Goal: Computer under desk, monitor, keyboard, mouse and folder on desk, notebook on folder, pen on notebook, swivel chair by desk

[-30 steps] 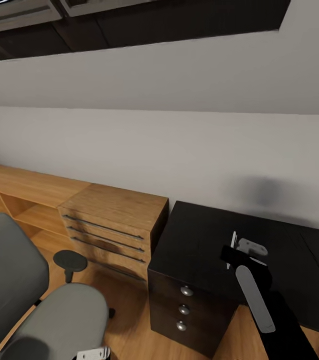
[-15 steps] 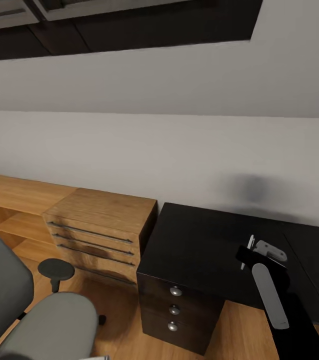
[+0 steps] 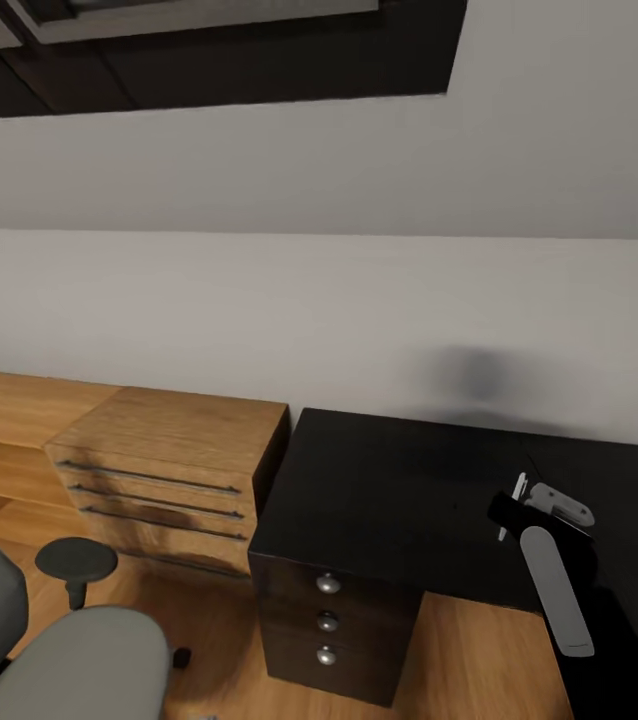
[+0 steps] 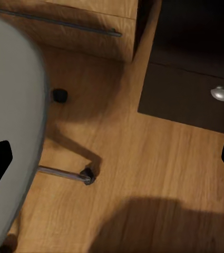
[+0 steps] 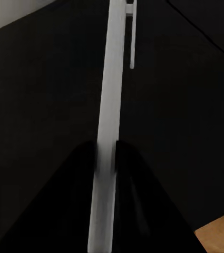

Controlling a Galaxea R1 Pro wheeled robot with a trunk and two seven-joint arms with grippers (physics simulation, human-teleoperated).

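The right end effector (image 5: 106,158) was clamped on a slim whitish pen (image 5: 110,95), its dark fingers (image 5: 130,163) pressed against both sides, above the matte black tabletop (image 3: 389,490) toward its right part. In the head view the pen (image 3: 512,505) seemed to stand nearly upright, though it was small there. The left end effector (image 4: 112,158) hung with its fingers wide apart over the wooden floor (image 4: 143,174), beside the grey-upholstered swivel chair (image 3: 69,665) at the near left. A light wooden drawer unit (image 3: 164,465) stood just left of the tabletop's black three-knob drawer pedestal (image 3: 329,620).
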